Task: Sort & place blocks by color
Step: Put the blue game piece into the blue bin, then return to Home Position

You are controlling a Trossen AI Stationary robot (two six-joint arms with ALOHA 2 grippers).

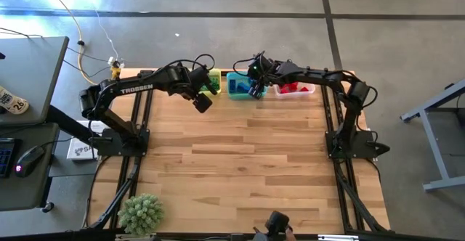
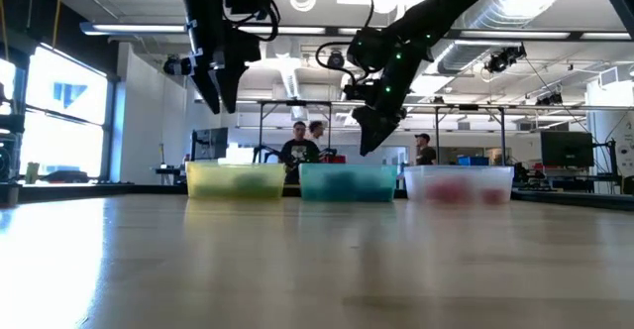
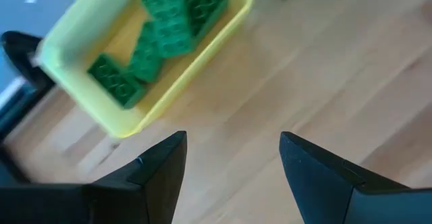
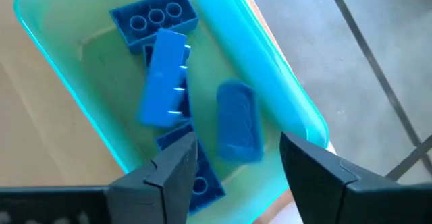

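Note:
Three bins stand in a row at the table's far edge. The yellow bin (image 1: 213, 81) holds several green blocks (image 3: 162, 35). The teal bin (image 1: 237, 86) holds several blue blocks (image 4: 165, 75). The clear bin (image 1: 294, 89) holds red blocks (image 1: 290, 88). My left gripper (image 3: 233, 150) hangs open over bare wood, just on the near side of the yellow bin (image 3: 223, 28). My right gripper (image 4: 237, 153) hangs open above the teal bin (image 4: 290, 109). A blurred blue block (image 4: 237, 123) shows below its fingers, apart from them, inside the bin.
A green plant (image 1: 140, 213) stands at the table's near left corner. A desk with a mouse (image 1: 29, 157) is beyond the left edge. People (image 2: 300, 141) stand in the room behind the bins. Bare wood (image 1: 247, 161) spreads between the bins and the near edge.

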